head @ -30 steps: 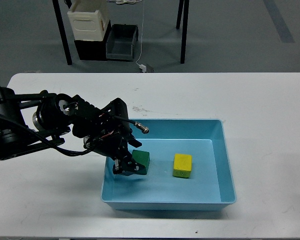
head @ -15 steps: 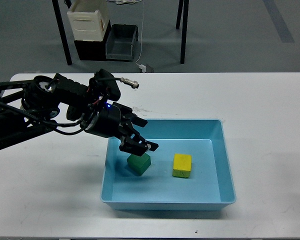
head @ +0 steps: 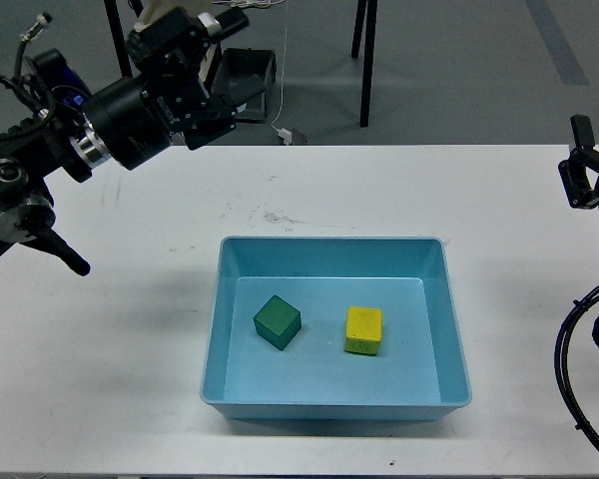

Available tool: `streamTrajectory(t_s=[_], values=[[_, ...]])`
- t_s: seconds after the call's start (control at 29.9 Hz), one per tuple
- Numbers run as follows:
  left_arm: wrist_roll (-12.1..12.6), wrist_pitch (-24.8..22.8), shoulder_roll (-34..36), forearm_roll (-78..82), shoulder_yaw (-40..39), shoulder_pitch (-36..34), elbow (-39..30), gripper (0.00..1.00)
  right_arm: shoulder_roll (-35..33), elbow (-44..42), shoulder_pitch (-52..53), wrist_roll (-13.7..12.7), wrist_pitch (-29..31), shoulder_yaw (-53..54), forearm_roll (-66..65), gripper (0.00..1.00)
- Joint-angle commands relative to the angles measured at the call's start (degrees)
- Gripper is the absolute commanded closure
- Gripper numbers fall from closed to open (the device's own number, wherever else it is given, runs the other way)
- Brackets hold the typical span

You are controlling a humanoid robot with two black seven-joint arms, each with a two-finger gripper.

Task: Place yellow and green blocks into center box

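"Where are the blocks?"

"The green block (head: pixel 278 322) and the yellow block (head: pixel 364 330) both sit on the floor of the blue box (head: pixel 436 329). Green is on the left, yellow is on the right. They are near each other but not touching. The green one is turned a bit, so a corner points at us."

"And where is the box?"

"It lies flat on the white bench (head: pixel 509 200), about in the middle and close to the near edge."

"What is the left arm doing?"

"It comes in from the left and reaches up to the far left corner. The left tool (head: pixel 212 92) is up there, over the far edge of the bench, well apart from the box. Its two fingers look spread apart, with nothing between them."

"And the right one?"

"Only a little of the right tool (head: pixel 582 176) shows at the right edge. It is dark and small, so I cannot tell if it is apart or together. A black cable (head: pixel 579 369) loops down below it."

"Anything behind the bench?"

"A grey floor, black legs (head: pixel 366 50) of some stand, a white bin (head: pixel 178 45) and a dark bin (head: pixel 242 85) next to it."
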Motion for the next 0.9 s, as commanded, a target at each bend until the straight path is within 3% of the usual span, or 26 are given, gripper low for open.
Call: streamTrajectory(t_s=[0.0,0.07,0.17,0.44,0.87], values=[[0.0,-0.5,0.5,-18.4,-1.0,4.3,1.3,0.0,0.9,-0.1,1.0,-7.1,0.1,0.2,13.5,0.0],[0.0,-0.7,1.1,-23.9,-1.0,6.6,0.4,0.0,2.5,0.0,0.9,-8.8,0.1,0.9,19.1,0.0],[0.0,0.2,2.3,-31.4,-1.8,11.5,-2.9,0.0,4.1,0.2,-0.4,-9.0,0.8,1.8,25.9,0.0],[0.0,1.2,3.6,-51.5,-3.7,20.1,-11.0,0.0,4.1,0.8,-10.2,-11.5,8.5,3.4,42.3,0.0],[0.0,-0.1,-1.4,-59.2,-9.5,35.2,-15.9,0.0,4.1,0.5,-21.1,-11.1,12.8,5.0,47.0,0.0]])
